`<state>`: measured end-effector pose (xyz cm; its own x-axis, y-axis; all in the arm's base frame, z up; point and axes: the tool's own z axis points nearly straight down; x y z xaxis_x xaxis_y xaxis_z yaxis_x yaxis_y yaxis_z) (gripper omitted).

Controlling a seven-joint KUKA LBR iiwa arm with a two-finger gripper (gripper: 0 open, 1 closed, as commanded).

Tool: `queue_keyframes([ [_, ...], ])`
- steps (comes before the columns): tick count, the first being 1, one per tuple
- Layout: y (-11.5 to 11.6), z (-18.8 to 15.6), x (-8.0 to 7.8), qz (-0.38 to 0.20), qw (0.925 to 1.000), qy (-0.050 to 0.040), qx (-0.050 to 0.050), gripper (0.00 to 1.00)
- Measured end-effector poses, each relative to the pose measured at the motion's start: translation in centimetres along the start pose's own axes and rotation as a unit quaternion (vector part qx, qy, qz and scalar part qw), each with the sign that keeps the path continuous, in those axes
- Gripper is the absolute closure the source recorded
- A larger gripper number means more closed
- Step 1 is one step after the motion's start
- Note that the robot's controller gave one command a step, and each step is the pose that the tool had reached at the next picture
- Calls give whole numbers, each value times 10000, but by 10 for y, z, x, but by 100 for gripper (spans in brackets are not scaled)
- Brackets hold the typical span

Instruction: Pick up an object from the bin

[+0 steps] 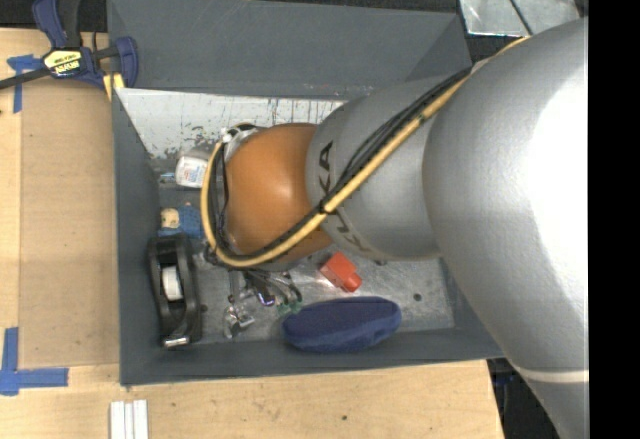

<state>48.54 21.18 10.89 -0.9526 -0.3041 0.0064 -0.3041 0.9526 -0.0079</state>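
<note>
Hanging low over the near half of the grey metal bin (135, 257), at the end of the grey arm (400, 187) that comes in from the right: the gripper (242, 312). Mostly hidden under the rounded orange wrist cover (265, 189), with just some pale metal parts and a twist of purple and green wiring poking out beneath. Released or clenched: cannot tell, masked from above by the cover and the looped yellow cable (260, 252).

Down close to the bin floor, in the gap between two things. Just left of it, a black plastic frame-shaped holder (172, 287) with a white roll inside, possibly a tape dispenser, lying lengthwise along the left wall. Just right of it, a dark blue oval fabric pad (340, 324), flat against the near wall, its left end close to the metal parts; touching or apart, not to be told. Nearest things to the gripper: these two. Whether either sits in its grip, impossible to make out.

Further right and higher up, a small orange-red plastic piece (342, 273), partly tucked under the arm. Along the left side toward the far wall, a small tan lump (170, 218) and, beyond it, a small white-and-blue container (192, 170), its right part cut off by the orange cover. Floor beneath the arm: hidden.
</note>
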Motion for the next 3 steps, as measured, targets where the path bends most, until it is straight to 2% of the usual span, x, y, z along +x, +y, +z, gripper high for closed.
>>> queue_keyframes([
  [1, -75, 34, 20, 1250, 9921, -66, -87, 0],
  [2, -201, 35, 30, 487, 9987, -122, -55, 0],
  [3, -202, 32, 27, 489, 9986, -182, -28, 100],
])
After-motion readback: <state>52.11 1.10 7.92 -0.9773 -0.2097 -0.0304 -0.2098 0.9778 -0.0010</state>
